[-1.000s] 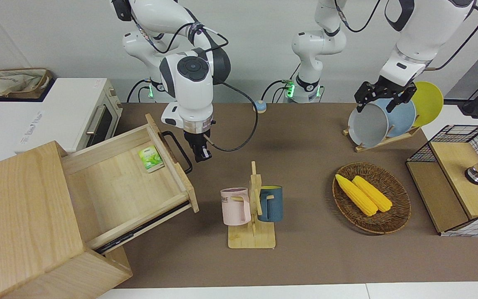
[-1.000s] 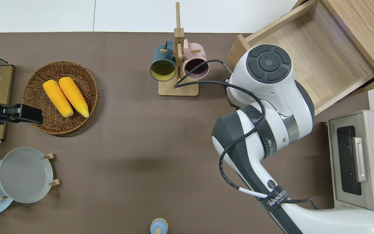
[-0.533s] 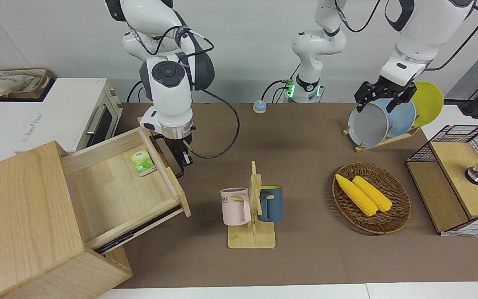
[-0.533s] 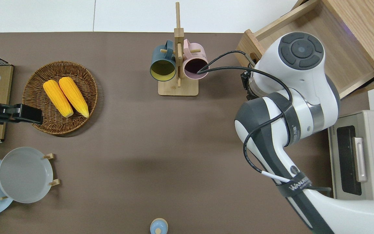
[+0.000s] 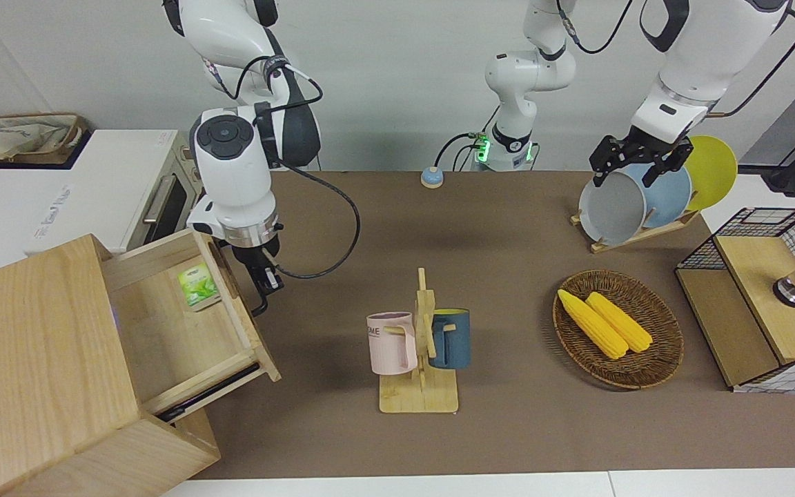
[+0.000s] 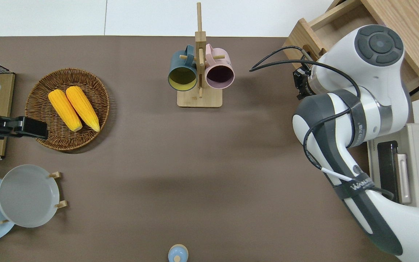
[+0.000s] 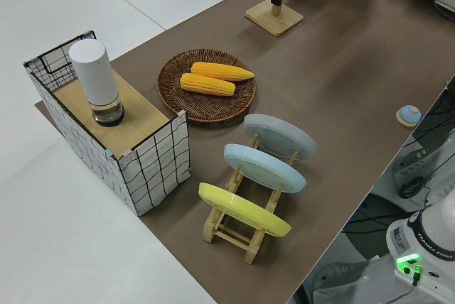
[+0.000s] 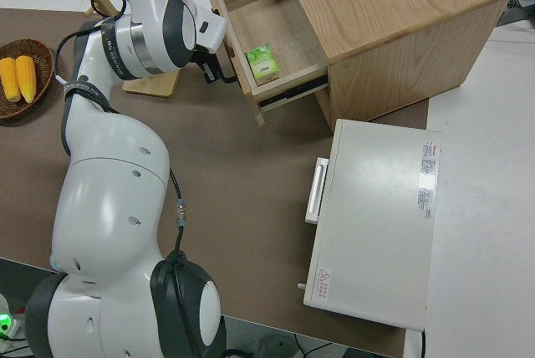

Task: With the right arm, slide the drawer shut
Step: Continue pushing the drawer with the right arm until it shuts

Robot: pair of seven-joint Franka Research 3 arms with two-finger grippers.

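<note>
Wooden drawer (image 5: 183, 331) holds one green packet (image 5: 198, 286); two mugs (image 5: 417, 339).

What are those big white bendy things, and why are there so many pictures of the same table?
They are two robot arms. Each ends in a gripper with two fingers, like a pincer. Four cameras photograph one moment: one faces the robots, one looks straight down, and one sits at each end of the table.

The right gripper is at the black handle of a wooden drawer, which is partly open with a small green packet inside. Whether the fingers clasp the handle is hard to see. The other arm is parked.

On the brown table stand a mug rack with a blue and a pink mug, a basket with two corn cobs, a rack of plates, a wire-mesh box and a white oven.
</note>
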